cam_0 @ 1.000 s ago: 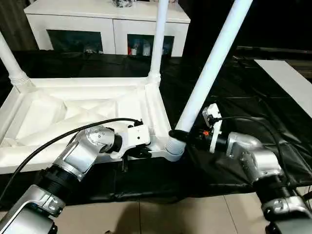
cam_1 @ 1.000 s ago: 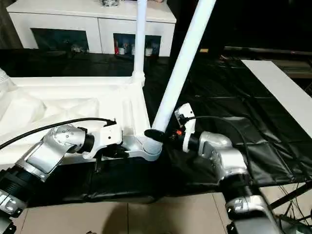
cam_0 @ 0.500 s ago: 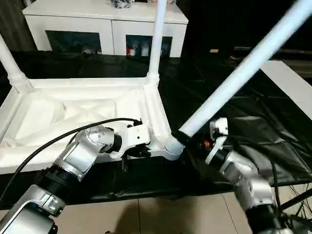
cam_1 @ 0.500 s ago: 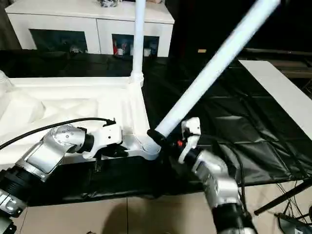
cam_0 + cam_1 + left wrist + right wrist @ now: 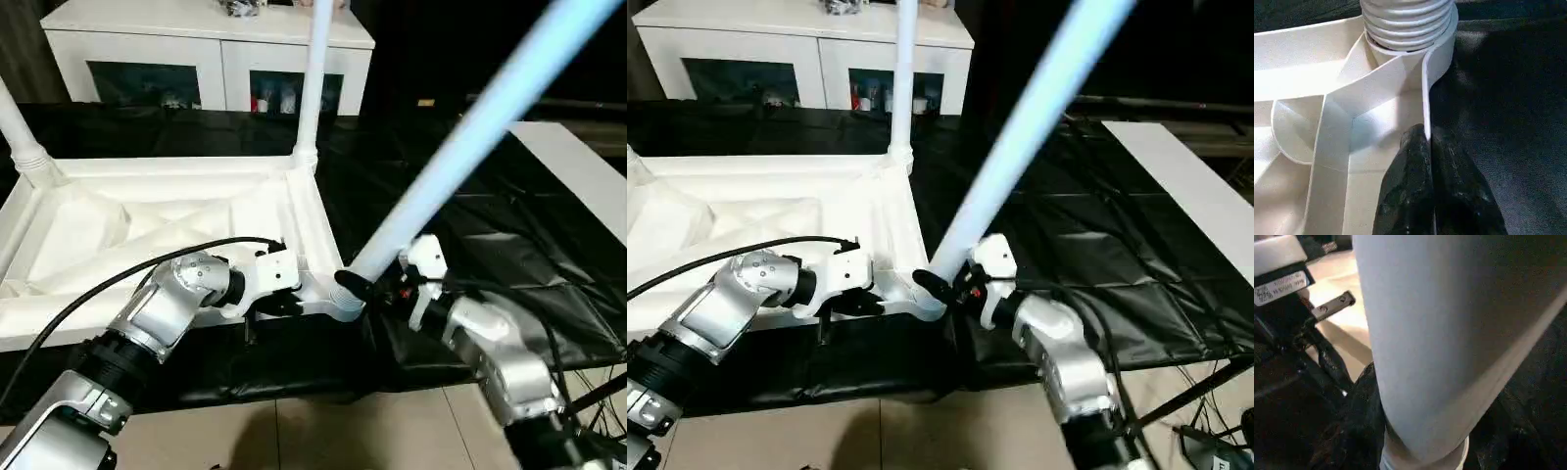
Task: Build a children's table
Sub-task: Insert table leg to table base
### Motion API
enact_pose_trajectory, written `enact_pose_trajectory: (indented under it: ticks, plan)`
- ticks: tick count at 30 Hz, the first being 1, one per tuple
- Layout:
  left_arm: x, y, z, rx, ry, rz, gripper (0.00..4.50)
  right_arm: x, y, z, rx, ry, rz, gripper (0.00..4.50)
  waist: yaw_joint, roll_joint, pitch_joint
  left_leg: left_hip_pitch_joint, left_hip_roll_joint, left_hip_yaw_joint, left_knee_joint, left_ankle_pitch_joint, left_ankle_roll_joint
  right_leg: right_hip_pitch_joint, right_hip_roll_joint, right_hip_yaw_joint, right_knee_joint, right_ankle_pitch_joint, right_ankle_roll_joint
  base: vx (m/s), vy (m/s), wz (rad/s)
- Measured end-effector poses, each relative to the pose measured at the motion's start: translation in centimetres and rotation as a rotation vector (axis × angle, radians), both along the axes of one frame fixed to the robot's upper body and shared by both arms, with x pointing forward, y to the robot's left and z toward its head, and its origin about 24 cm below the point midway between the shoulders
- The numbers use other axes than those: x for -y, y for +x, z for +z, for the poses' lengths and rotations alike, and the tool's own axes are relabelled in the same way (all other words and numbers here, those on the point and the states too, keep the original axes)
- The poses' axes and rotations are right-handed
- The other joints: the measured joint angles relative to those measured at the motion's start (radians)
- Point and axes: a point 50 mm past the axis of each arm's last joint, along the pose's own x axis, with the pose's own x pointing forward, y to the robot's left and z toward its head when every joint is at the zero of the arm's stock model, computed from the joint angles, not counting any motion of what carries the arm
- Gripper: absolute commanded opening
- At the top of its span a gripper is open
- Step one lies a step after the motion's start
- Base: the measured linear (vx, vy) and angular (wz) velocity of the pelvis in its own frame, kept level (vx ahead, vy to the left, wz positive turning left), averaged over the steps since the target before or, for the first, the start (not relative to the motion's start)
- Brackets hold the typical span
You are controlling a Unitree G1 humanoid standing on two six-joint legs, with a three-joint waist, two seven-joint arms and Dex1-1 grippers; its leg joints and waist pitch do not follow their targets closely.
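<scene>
While the white plastic rectangular table top [image 5: 167, 230] lay upside down across the left half of the frame, ribbed underside facing up, it rested on a surface covered in black sheeting [image 5: 509, 245]. Two white tapered tube legs stood upright in its far corner sockets: one at the upper left edge [image 5: 18, 127], the other at upper centre [image 5: 312, 83]. A third white tube leg [image 5: 460, 137] leaned steeply from the near right corner socket [image 5: 343, 299] up toward the upper right of the frame, its ribbed lower end seated in or at that socket; how deep it sat could not be determined.

The left gripper [image 5: 1429, 191] was at the lower centre, its two black fingers pressed together on the thin white near rim of the table top [image 5: 1425, 98], just beside the corner socket. The wrist view confirmed the rim edge pinched between the fingers.

The right gripper [image 5: 377, 284] was at centre right, its black fingers clamped around the base of the leaning leg, just above the socket. The silver forearms entered from the lower left and lower right.

A white cabinet with glass doors [image 5: 206, 59] stood at the upper left behind the surface. A flat white panel [image 5: 578, 166] lay at the right edge.
</scene>
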Motion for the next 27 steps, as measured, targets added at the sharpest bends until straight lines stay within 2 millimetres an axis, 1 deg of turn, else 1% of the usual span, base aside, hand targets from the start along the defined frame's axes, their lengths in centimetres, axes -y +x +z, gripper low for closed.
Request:
enact_pose_trajectory:
  ticks: [5, 13, 16, 19, 27]
  plan:
    - [0.1, 0.0, 0.0, -0.006, -0.002, -0.007, 0.0, 0.2, 0.8, 0.9, -0.057, -0.046, 0.069, 1.86, 0.004, -0.002, -0.001, 0.0, 0.0, 0.0, -0.002, 0.0, 0.0, 0.001, 0.0, 0.0, 0.001, 0.0, 0.0, 0.0, 0.0, 0.0]
    - [0.2, -0.1, 0.0, -0.006, -0.005, -0.015, 0.0, 0.4, 2.5, 2.2, -0.156, -0.091, 0.162, 1.86, 0.008, -0.002, -0.002, 0.0, 0.0, 0.0, -0.004, 0.0, 0.0, 0.001, 0.0, 0.0, 0.002, 0.0, -0.001, 0.0, 0.0, 0.0]
    - [0.2, -0.1, 0.0, -0.007, -0.004, -0.016, 0.0, 0.6, 2.7, 2.0, -0.194, -0.075, 0.158, 1.86, 0.009, -0.003, -0.002, 0.001, 0.0, 0.0, -0.005, 0.0, 0.0, 0.001, 0.0, 0.0, 0.002, 0.001, -0.001, 0.0, 0.0, 0.0]
    - [0.0, -0.1, 0.0, -0.008, 0.0, -0.013, 0.0, 0.4, 2.8, 1.7, -0.205, -0.059, 0.152, 1.86, 0.007, -0.004, -0.003, 0.002, 0.0, 0.0, -0.005, 0.0, 0.0, 0.002, 0.0, 0.0, 0.002, 0.001, -0.001, 0.0, 0.0, 0.0]
    - [-0.2, -0.3, -0.2, -0.013, 0.005, -0.01, 0.0, 0.1, 2.7, 1.3, -0.207, -0.04, 0.142, 1.86, 0.003, -0.003, -0.003, 0.01, 0.0, 0.0, -0.006, 0.0, 0.0, 0.008, 0.0, -0.001, 0.002, 0.0, -0.001, 0.0, 0.0, 0.0]
